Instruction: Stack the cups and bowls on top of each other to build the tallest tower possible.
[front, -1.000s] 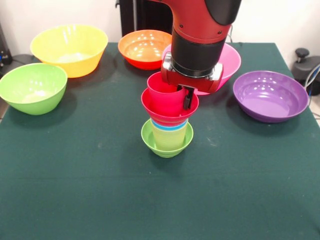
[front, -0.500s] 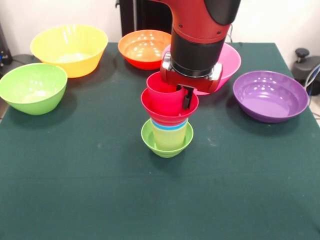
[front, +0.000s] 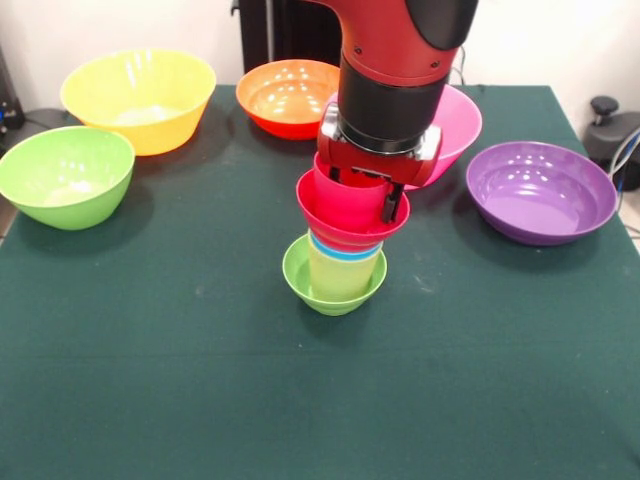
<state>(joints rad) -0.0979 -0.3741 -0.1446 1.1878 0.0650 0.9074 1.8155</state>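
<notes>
The tower stands mid-table on the small lime-green bowl (front: 330, 285). In it sit the pale yellow cup (front: 343, 275), the blue cup (front: 345, 251) showing only its rim, and the small red bowl (front: 350, 212). The red cup (front: 345, 178) rests low inside the red bowl, its front in plain view below the hand. My gripper (front: 362, 190) hangs right over it, open. One dark finger (front: 390, 205) reaches down inside the red bowl's right rim. The red bowl leans slightly right.
Loose bowls ring the tower: large yellow (front: 138, 98) and green (front: 65, 175) at the left, orange (front: 290, 95) behind, pink (front: 460, 120) partly hidden by the arm, purple (front: 540, 190) at the right. Dark green cloth covers the table (front: 320, 400).
The finger has spread to the right and come lower. The red cup has sunk deeper into the red bowl, and the red bowl has shifted a little to the right.
</notes>
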